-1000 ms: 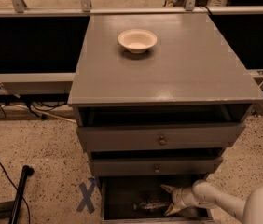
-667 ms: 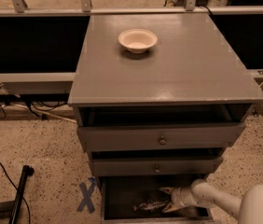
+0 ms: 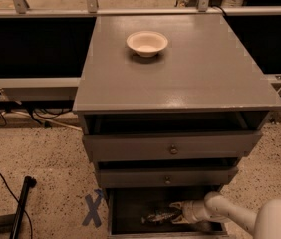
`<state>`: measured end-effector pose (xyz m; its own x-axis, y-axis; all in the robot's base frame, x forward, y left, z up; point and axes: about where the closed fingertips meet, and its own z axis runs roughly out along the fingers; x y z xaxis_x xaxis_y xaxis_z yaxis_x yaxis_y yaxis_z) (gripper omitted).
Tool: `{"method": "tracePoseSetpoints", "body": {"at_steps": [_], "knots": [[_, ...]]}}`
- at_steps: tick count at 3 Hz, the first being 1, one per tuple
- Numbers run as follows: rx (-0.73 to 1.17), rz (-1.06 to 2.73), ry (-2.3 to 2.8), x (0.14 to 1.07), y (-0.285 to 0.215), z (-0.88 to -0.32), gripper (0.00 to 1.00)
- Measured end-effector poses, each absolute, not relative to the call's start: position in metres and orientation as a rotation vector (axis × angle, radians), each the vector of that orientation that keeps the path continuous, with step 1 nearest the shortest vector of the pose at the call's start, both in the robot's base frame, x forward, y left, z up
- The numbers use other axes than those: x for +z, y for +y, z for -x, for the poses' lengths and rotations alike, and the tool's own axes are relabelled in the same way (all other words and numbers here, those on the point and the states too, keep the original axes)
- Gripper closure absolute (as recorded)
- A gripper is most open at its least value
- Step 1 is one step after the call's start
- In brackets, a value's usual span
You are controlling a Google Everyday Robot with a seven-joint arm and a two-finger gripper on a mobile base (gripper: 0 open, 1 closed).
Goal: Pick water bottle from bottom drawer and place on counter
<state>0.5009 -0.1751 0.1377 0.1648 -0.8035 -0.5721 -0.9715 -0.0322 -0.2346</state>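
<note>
The bottom drawer (image 3: 130, 208) stands open below two shallower drawers, its inside dark. The water bottle (image 3: 158, 216) lies on its side in it, clear and crinkled. My gripper (image 3: 176, 212) reaches in from the right on a white arm, its tips at the bottle's right end. The grey counter (image 3: 180, 73) forms the top of the cabinet, above the drawers.
A cream bowl (image 3: 147, 43) sits on the counter towards the back. Two upper drawers (image 3: 173, 148) with small knobs stick out slightly. A blue X (image 3: 93, 210) marks the speckled floor at left, beside a black pole (image 3: 21, 203) and cables.
My gripper has edged a little to the left, closer onto the bottle. The bottle lies where it was.
</note>
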Motion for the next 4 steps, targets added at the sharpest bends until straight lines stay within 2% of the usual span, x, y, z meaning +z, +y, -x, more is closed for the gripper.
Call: {"method": "tracePoseSetpoints", "body": {"at_steps": [1,2,3,4], "knots": [[0.394,1.796,1.620,0.157,-0.178,-0.494,1.00],[0.341,1.730,1.509,0.221,-0.189,-0.486,1.00],[0.282,1.676,1.392,0.306,-0.211,-0.454,1.00],[0.286,1.679,1.390,0.305,-0.208,-0.455,1.00]]}}
